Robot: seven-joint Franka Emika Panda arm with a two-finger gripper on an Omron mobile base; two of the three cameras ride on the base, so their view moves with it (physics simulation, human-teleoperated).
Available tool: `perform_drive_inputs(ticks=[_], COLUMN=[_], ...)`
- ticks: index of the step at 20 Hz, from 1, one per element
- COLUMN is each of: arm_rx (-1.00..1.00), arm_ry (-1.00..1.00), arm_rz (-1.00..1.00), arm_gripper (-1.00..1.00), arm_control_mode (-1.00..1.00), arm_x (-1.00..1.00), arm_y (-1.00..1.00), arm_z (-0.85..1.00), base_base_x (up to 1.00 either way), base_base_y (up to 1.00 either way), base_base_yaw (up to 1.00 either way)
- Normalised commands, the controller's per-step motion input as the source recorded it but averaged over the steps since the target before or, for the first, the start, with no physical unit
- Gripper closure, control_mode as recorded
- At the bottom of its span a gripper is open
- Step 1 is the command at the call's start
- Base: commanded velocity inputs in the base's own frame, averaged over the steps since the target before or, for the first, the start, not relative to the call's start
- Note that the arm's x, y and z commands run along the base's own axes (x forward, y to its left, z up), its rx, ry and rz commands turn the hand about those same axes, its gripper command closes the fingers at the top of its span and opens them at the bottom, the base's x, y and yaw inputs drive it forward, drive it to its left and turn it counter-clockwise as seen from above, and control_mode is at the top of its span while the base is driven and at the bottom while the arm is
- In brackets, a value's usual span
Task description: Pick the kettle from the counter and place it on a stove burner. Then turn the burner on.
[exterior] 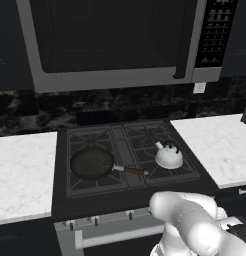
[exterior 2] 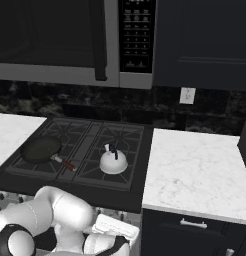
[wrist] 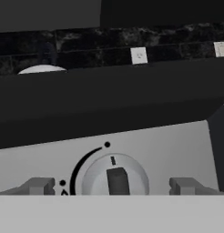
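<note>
Centrally, the kettle [exterior: 168, 155] sits upright on the front right stove burner [exterior: 165, 167] of the dark cooktop [exterior: 60, 190], its black arched handle and lid knob on top; in the right base view the same kettle [exterior 2: 113, 161] rests on the grate, nearer the front of the cooktop than the back. Beside it, on the front left burner, lies a black frying pan [exterior: 92, 162] whose reddish-brown handle [exterior: 133, 170] points toward the kettle and stops just short of it. White marble-look counter [exterior: 22, 172] flanks the cooktop on the left, and a second stretch of counter [exterior 2: 200, 172] on the right. Behind runs a dark stone backsplash [exterior: 120, 102] with a white wall outlet [exterior 2: 187, 95], and a microwave [exterior: 115, 40] hangs above the stove. Below the cooktop's front edge is the grey control panel [wrist: 168, 145], where the hand view faces one round knob [wrist: 115, 175] with a dark raised grip and an arc marking around its left side. The gripper [wrist: 115, 187] is spread wide and holds nothing: its two fingertips [wrist: 37, 186] stand on either side of the knob, apart from it. The white top of the kettle [wrist: 42, 69] peeks over the cooktop edge in the hand view.
</note>
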Motion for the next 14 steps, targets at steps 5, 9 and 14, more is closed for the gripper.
perform_drive_inputs(ticks=[5, 9, 14], arm_rx=[0.00, 0.00, 0.00], arm_ry=[0.00, 0.00, 0.00], arm_rz=[0.00, 0.00, 0.00], arm_gripper=[-1.00, -1.00, 1.00], arm_control_mode=[-1.00, -1.00, -1.00], arm_x=[0.37, 0.29, 0.17], arm_y=[0.00, 0.00, 0.00], arm_z=[-0.15, -0.10, 0.00], base_base_x=[0.00, 0.00, 0.00], base_base_y=[0.00, 0.00, 0.00], base_base_yaw=[0.00, 0.00, 0.00])
